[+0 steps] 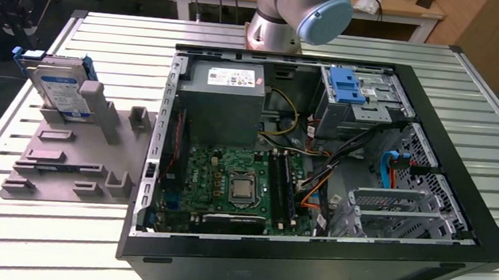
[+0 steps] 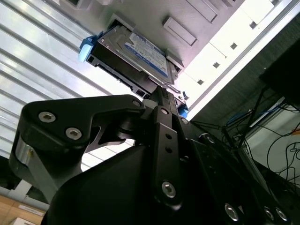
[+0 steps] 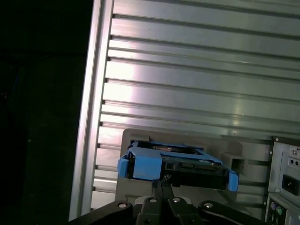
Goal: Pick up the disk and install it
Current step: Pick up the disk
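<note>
Broadly, one ribbed aluminium table point(image 1: 63, 246) carries everything, with bare slats left open along its near edge and along the edge at the exterior view's left. One open black computer case point(image 1: 311, 258) lies on its side across the middle. Its rim reaches close to the table's edge at the exterior view's right, and its drive bays are uncovered. Just beside the case wall, on the exterior view's left, sits one flat grey slotted stand point(image 1: 61, 158). The single silver-grey disk in its blue plastic carrier point(image 1: 62, 88) stands upright in a slot at the stand's far end, with the closed gripper crowding its top edge. The exterior view gives the disk's blue-and-white labelled face. The first wrist view meets it edge-on point(image 3: 187, 166), with two blue carrier corners showing. The second wrist view catches the label at a slant point(image 2: 140, 47). In both wrist views the one black gripper point(image 3: 159, 187) point(image 2: 161, 93) points at the disk. Its jaws are drawn narrow together with nothing between them.
</note>
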`<action>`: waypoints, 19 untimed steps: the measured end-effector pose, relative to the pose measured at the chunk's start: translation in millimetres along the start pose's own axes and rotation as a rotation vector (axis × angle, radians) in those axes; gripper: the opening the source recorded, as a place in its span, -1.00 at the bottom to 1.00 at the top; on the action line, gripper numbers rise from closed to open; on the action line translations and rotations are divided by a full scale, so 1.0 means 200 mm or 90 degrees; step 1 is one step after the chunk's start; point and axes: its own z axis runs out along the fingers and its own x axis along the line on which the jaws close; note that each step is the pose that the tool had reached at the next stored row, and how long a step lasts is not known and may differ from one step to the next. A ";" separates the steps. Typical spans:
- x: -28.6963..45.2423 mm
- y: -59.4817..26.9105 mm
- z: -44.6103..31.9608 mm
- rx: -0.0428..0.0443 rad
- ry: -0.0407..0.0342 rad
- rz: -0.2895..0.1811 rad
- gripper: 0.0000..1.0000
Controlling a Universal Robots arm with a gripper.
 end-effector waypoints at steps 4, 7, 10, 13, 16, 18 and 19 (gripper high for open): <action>0.000 0.000 0.000 -0.0001 0.0001 -0.004 -0.79; 0.000 0.000 0.000 -0.0001 0.0002 -0.007 -0.79; 0.000 0.000 0.000 -0.0001 0.0002 -0.010 -0.79; 0.000 0.000 0.000 -0.0002 0.0003 -0.013 -0.79; 0.000 0.000 0.000 -0.0002 0.0003 -0.017 -0.79; 0.000 0.000 0.000 -0.0002 0.0003 -0.019 -0.79; 0.000 0.000 0.000 -0.0003 0.0003 -0.020 -0.79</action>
